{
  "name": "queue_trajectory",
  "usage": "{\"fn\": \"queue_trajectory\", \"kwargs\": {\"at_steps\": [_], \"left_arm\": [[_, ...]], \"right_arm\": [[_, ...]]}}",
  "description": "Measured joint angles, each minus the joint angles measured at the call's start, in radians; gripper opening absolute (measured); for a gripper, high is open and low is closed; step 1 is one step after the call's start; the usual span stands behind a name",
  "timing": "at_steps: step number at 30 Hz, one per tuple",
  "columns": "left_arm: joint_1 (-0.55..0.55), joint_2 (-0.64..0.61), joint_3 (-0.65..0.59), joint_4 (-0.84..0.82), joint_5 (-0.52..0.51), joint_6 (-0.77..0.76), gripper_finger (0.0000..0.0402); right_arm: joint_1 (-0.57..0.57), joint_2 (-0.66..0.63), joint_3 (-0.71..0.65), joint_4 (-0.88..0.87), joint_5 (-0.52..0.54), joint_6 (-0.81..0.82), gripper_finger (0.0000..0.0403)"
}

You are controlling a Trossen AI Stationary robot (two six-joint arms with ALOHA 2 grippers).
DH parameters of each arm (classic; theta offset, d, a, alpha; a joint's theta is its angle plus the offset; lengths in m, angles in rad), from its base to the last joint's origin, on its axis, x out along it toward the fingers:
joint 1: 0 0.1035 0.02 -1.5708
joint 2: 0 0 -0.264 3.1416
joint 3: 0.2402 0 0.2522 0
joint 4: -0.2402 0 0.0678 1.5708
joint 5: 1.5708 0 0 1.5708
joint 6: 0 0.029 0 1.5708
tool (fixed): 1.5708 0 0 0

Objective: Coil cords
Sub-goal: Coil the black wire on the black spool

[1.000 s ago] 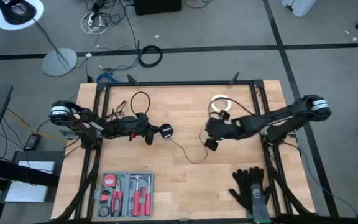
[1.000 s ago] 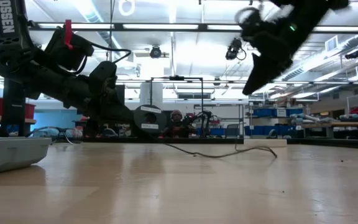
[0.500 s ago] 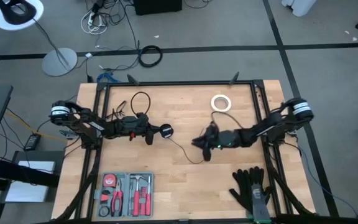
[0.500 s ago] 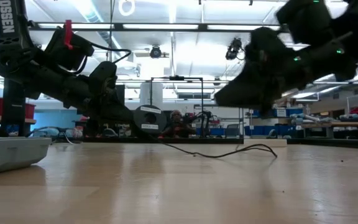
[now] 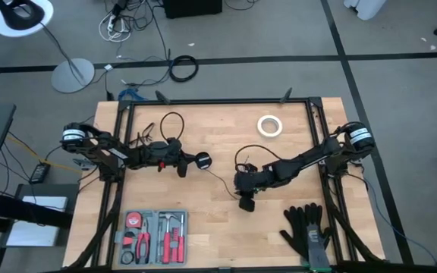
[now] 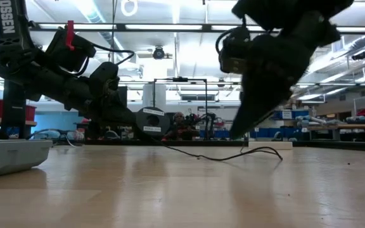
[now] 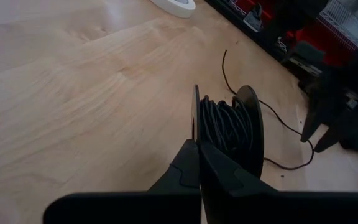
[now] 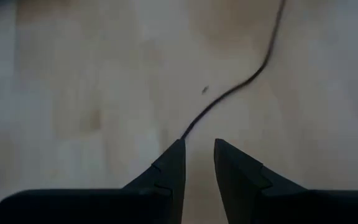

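The worktop [image 5: 218, 220] is a pale wooden board in a dark frame, with both arms reaching in from its sides. The left arm lies low across the left half, and its hand [image 5: 187, 161] is pressed together on the rim of a small black spool [image 5: 202, 159] held above the wood near the worktop's middle; in the left wrist view the two fingers [image 7: 194, 168] meet at one flange of the spool [image 7: 229, 134], whose core is wound with turns of cord. From the spool a thin black cord [image 5: 220, 180] trails loose over the wood toward the right hand [image 5: 244, 203], which is tipped down just above the board in the middle right. That hand's fingers [image 8: 169, 165] are slightly spread with a narrow gap between them, and a middle stretch of the cord [image 8: 229, 90] lies on the wood just ahead of the gap, not pinched. In the low view the cord [image 6: 233, 155] makes a shallow wave on the surface under the right hand [image 6: 239, 130]. A tool tray [image 5: 154, 227] sits at the front left edge, black gloves [image 5: 306, 227] lie at the front right, and a white tape ring [image 5: 269, 125] rests near the back right, well apart from the cord.
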State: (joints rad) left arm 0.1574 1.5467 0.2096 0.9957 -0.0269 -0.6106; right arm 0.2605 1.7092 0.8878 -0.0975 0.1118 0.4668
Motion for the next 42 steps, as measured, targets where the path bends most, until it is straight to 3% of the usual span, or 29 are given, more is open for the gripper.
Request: {"fn": "queue_trajectory", "kwargs": {"at_steps": [9, 18, 31, 37, 42], "left_arm": [[0.000, 0.000, 0.000, 0.000, 0.005, 0.000, 0.0000], [0.000, 0.000, 0.000, -0.008, 0.006, 0.000, 0.0000], [0.000, 0.000, 0.000, -0.016, 0.006, 0.001, 0.0000], [0.000, 0.000, 0.000, -0.019, 0.006, 0.002, 0.0000], [0.000, 0.000, 0.000, -0.021, 0.020, 0.003, 0.0000]], "right_arm": [[0.059, 0.008, 0.001, -0.069, 0.008, 0.037, 0.0084], [0.072, 0.097, 0.006, -0.045, 0.056, 0.071, 0.0083], [0.052, 0.013, -0.001, -0.019, 0.115, 0.079, 0.0026], [0.023, 0.002, 0.000, 0.091, 0.062, 0.081, 0.0056], [0.033, 0.008, 0.000, 0.036, 0.026, 0.076, 0.0111]]}}
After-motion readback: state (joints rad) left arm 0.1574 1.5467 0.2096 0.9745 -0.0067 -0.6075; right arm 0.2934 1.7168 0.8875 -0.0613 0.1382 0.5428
